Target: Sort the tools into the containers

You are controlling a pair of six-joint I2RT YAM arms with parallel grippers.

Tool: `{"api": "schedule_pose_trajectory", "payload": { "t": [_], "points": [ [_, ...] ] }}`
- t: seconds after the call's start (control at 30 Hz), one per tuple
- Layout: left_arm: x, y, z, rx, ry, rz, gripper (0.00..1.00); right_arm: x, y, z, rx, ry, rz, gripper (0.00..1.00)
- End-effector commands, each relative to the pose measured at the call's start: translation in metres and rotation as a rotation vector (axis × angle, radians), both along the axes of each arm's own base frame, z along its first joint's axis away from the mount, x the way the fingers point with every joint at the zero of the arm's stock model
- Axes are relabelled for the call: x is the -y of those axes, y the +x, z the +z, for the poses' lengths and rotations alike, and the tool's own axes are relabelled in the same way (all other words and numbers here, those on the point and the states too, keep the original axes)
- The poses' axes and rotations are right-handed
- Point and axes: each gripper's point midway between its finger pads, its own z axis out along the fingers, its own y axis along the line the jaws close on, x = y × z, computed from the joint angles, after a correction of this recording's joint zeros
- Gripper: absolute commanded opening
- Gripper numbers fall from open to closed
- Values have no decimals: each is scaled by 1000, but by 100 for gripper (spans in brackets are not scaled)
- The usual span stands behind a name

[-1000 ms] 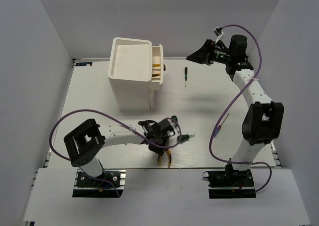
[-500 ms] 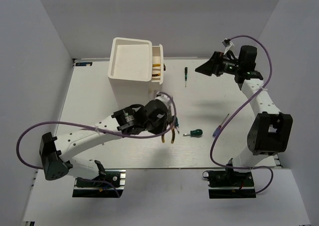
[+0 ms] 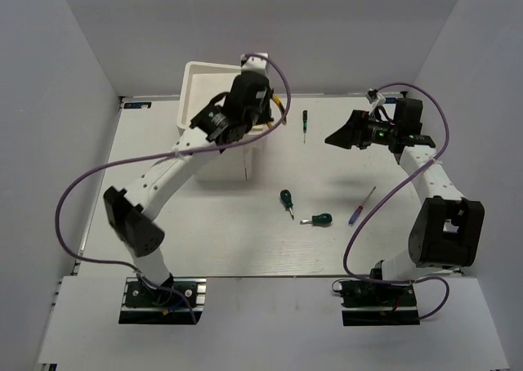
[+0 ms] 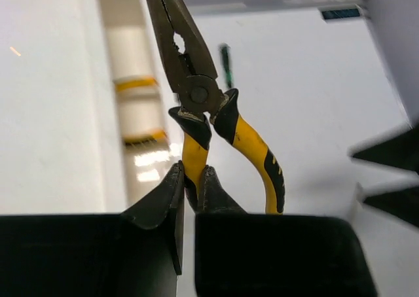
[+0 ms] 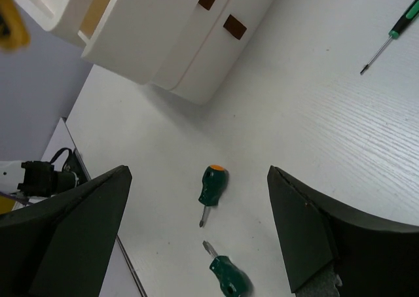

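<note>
My left gripper (image 3: pixel 265 111) is shut on one yellow handle of a pair of pliers (image 4: pixel 196 94) and holds them in the air beside the top of the white cabinet (image 3: pixel 212 118), next to its open top drawer (image 4: pixel 127 48). Yellow handles of a second pair of pliers (image 4: pixel 135 84) lie in that drawer. My right gripper (image 3: pixel 339 134) is open and empty, high above the table. Two green-handled screwdrivers (image 3: pixel 286 198) (image 3: pixel 319 220) lie mid-table, and both show in the right wrist view (image 5: pixel 213 182) (image 5: pixel 229 274). A slim dark screwdriver (image 3: pixel 304 124) lies right of the cabinet. A purple-handled screwdriver (image 3: pixel 359 207) lies at the right.
The cabinet's lower drawers are shut, with dark knobs (image 5: pixel 234 27) facing the table. White walls close in the table on the left, the back and the right. The left arm stretches diagonally across the left half of the table.
My left gripper has lifted the pliers from the table's front and carried them up and back to the cabinet's open top drawer. My right gripper has dropped a little and moved slightly right.
</note>
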Motion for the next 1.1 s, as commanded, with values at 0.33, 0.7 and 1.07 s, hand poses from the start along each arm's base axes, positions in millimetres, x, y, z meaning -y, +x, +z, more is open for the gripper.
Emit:
{"api": "schedule_pose_trajectory", "payload": {
  "t": [0.33, 0.7, 1.07],
  "points": [
    [-78, 97, 68, 198, 301, 254, 0, 6, -12, -3, 29, -8, -1, 90],
    [-22, 95, 37, 150, 165, 9, 0, 12, -9, -10, -4, 5, -22, 90],
    [-28, 117, 30, 137, 79, -48, 0, 8, -6, 3, 57, 15, 18, 90]
  ]
}}
